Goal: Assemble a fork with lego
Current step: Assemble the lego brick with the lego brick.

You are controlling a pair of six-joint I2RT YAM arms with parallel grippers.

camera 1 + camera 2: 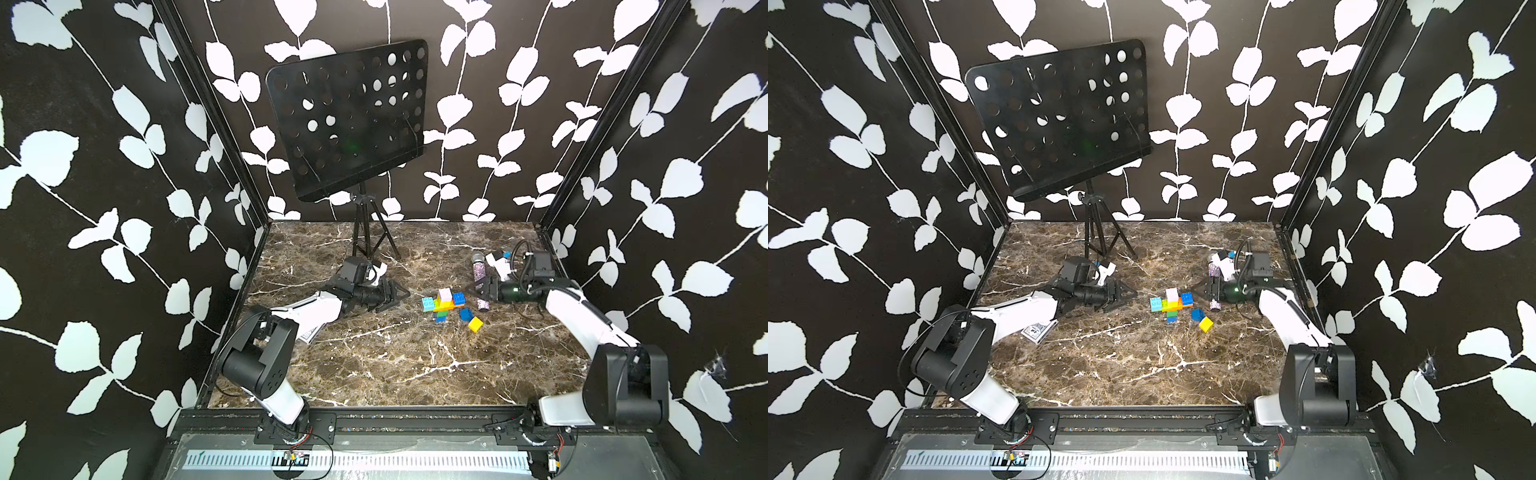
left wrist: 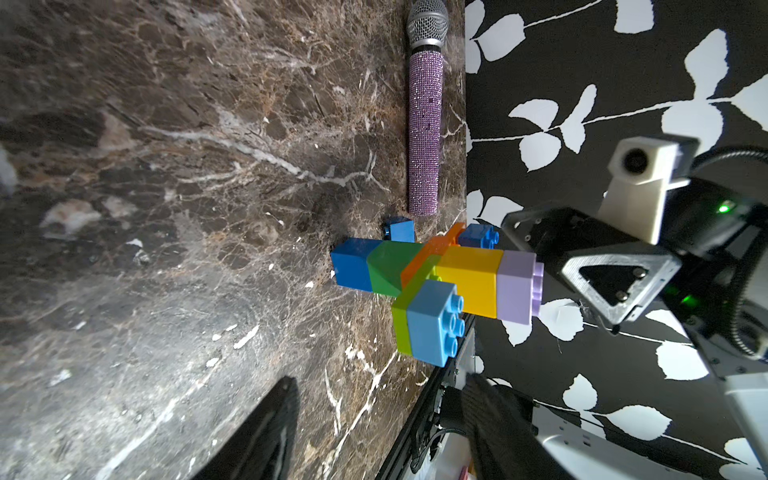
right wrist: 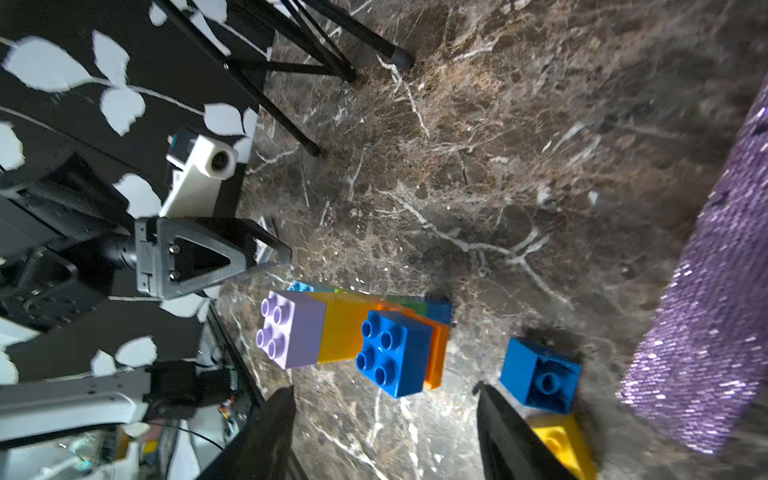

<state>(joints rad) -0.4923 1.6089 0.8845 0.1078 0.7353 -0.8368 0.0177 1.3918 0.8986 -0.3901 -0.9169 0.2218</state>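
Note:
The fork [image 1: 442,305] [image 1: 1171,305] stands upright on the marble table between my two grippers, in both top views. It has a blue-and-green stem, an orange crossbar and three prongs: light blue on lime, lilac on yellow, and blue. A loose blue lego brick [image 1: 466,314] [image 3: 540,378] and a yellow one [image 1: 476,324] [image 3: 561,444] lie beside it. My left gripper [image 1: 397,300] [image 2: 380,378] is open and empty, a short way left of the fork [image 2: 436,282]. My right gripper [image 1: 473,290] [image 3: 382,388] is open, its fingertips just short of the fork's blue prong [image 3: 395,357].
A glittery pink microphone [image 1: 480,282] [image 2: 424,124] lies under the right gripper. A black music stand [image 1: 349,120] on a tripod stands at the back. A card pack [image 1: 309,332] lies under the left arm.

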